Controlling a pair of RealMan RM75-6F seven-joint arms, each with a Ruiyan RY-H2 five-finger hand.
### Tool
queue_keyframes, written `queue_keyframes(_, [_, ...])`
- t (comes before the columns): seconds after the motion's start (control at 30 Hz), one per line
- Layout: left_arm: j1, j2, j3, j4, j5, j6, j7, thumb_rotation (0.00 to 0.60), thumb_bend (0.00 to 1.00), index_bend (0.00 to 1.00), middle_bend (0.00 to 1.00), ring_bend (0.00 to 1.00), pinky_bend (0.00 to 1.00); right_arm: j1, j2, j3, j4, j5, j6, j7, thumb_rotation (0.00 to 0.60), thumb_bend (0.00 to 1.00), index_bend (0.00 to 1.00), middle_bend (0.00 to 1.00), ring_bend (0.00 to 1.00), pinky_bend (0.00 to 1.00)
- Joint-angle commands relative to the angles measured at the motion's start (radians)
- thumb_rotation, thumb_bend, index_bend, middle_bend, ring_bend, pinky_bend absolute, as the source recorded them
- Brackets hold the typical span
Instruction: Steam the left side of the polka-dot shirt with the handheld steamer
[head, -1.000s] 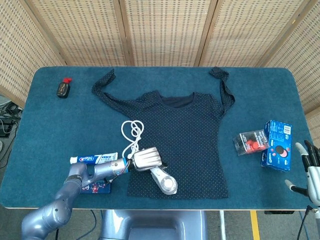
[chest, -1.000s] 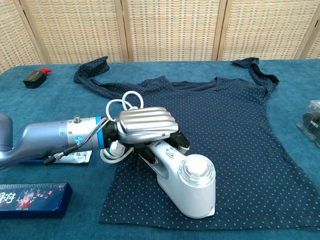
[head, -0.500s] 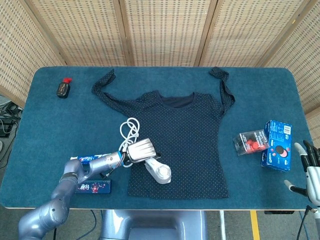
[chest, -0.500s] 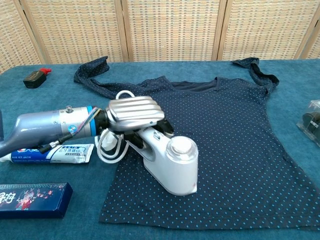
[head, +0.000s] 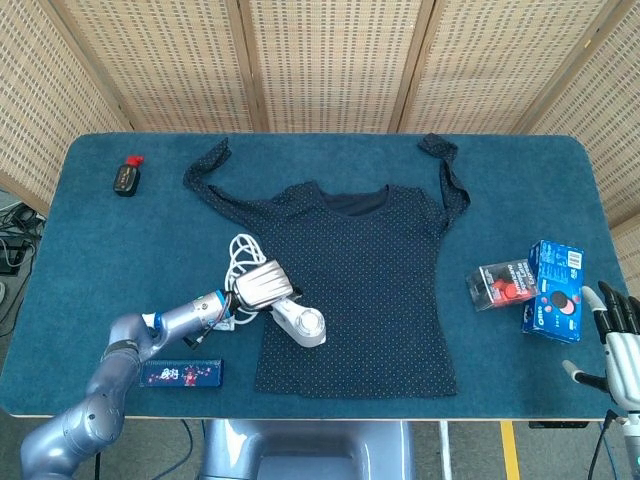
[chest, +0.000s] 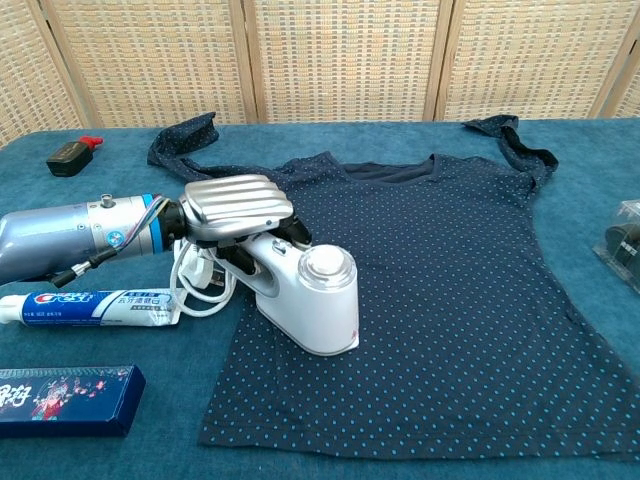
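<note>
A dark blue polka-dot shirt (head: 360, 280) (chest: 450, 290) lies flat in the middle of the table, sleeves spread toward the back. My left hand (head: 261, 285) (chest: 232, 205) grips the handle of the white handheld steamer (head: 300, 324) (chest: 305, 298), whose head rests on the shirt's left side near the hem. Behind the hand lies the steamer's coiled white cord (head: 240, 256) (chest: 195, 290). At the table's front right corner my right hand (head: 618, 340) hovers with fingers spread, holding nothing.
A toothpaste tube (chest: 90, 306) and a dark flat box (head: 180, 373) (chest: 65, 398) lie under my left forearm. A small black bottle with red cap (head: 126, 176) (chest: 72, 154) sits back left. A blue box (head: 556, 290) and a packet with red contents (head: 502, 283) lie right.
My left hand has drawn the steamer up and to the left along the shirt's left side, away from the hem. The right hand has barely shifted.
</note>
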Motion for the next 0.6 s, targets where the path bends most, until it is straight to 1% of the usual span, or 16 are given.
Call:
queue_keyframes(0.03, [-0.002, -0.007, 0.002, -0.007, 0.003, 0.006, -0.003, 0.600, 0.66, 1.00, 0.85, 0.77, 0.86, -0.001, 0.001, 0.000, -0.001, -0.001, 0.002, 0.002, 0.600, 0.00, 0.11, 0.00, 0.00, 0.00])
queue_keyframes(0.33, [-0.020, -0.062, 0.004, -0.033, 0.011, 0.046, -0.016, 0.600, 0.66, 1.00, 0.85, 0.77, 0.86, -0.004, 0.007, -0.001, 0.000, -0.004, 0.006, 0.014, 0.600, 0.00, 0.11, 0.00, 0.00, 0.00])
queue_keyframes(0.6, [-0.037, -0.110, 0.013, -0.035, 0.025, 0.057, -0.005, 0.600, 0.66, 1.00, 0.85, 0.77, 0.86, -0.006, 0.010, -0.001, 0.000, -0.006, 0.010, 0.020, 0.600, 0.00, 0.11, 0.00, 0.00, 0.00])
